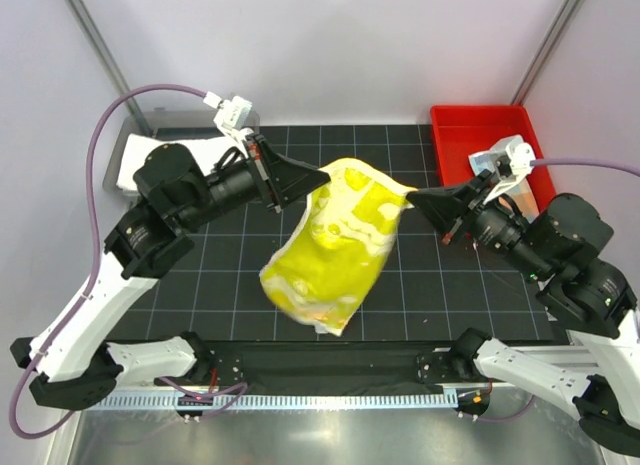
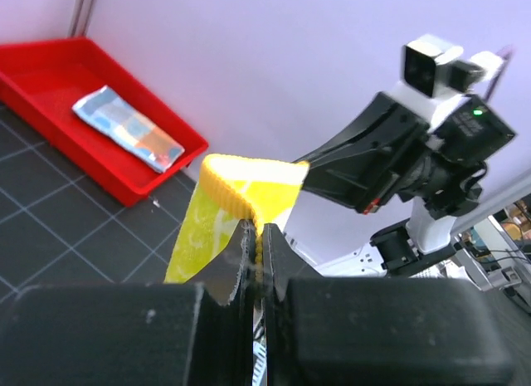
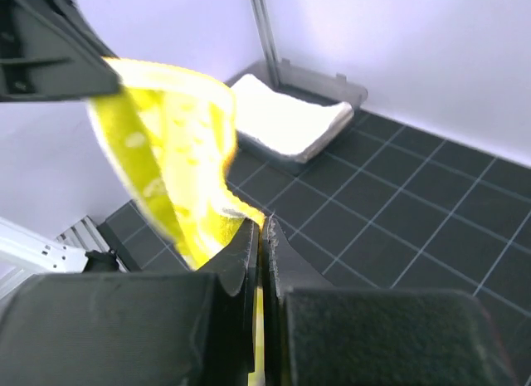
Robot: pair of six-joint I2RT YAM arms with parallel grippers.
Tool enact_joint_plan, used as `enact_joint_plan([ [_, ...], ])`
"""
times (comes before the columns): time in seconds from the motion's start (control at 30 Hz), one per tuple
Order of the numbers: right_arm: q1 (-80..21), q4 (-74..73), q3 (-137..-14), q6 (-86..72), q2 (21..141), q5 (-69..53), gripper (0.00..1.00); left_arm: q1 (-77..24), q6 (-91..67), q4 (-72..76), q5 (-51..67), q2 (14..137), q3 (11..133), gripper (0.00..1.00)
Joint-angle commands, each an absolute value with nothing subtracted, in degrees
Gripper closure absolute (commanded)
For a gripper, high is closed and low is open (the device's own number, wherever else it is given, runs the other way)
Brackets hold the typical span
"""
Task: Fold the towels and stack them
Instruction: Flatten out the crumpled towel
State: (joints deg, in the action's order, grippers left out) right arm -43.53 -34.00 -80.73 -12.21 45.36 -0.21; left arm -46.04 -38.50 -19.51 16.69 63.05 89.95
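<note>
You have the pale yellow towel (image 1: 335, 247) hanging in the air between both arms, over the middle of the black grid mat (image 1: 450, 285). The left gripper (image 2: 259, 230) is closed to a sliver on one upper corner, and the right gripper (image 3: 264, 227) is pinched the same way on the opposite corner. Each wrist view shows yellow hem caught between the fingers. From above, the cloth sags and twists below its top edge, with the lower end bunched near the front of the mat. I can't tell whether that end touches the mat or hangs just above it.

To fold this well, first draw the 2 grippers apart until the top edge is taut and level, so the twist drops out. Then lower the free end onto the mat and lay the towel down away from it, so it spreads flat rather than crumpling. Hold both pinches firm until the cloth is down. Each bite looks shallow, and a slip on 1 side would dump the towel in a heap.

The light-blue patched towel (image 2: 129, 130) lies folded in the red tray (image 2: 37, 70), and the white towel (image 3: 286, 119) sits folded in the grey tray (image 3: 336, 85) at the far left, so swing clear of both.
</note>
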Motion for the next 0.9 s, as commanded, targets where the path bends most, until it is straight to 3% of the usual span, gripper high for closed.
enact_joint_plan([
  [0.0, -43.7, -28.9, -84.6, -8.9, 44.3, -2.2, 0.99, -47.9, -37.3, -29.0, 10.1, 65.0, 93.9, 1.00],
  [0.3, -43.7, -36.9, -92.4, -9.0, 45.1, -7.6, 0.99, -47.9, -36.0, -33.3, 9.0, 63.6, 96.9, 1.00],
  [0.53, -43.7, -43.3, -84.7, -13.3, 37.0, -11.9, 0.99, -47.9, -36.2, -33.8, 15.3, 58.5, 91.7, 1.00],
  [0.73, -43.7, -41.5, -78.8, -15.4, 32.9, -15.4, 0.99, -48.0, -40.8, -25.8, 26.3, 56.2, 85.3, 1.00],
  [0.87, -43.6, -40.0, -78.1, -13.5, 34.1, -7.0, 0.99, -48.0, -39.7, -28.5, 18.3, 57.3, 84.8, 1.00],
])
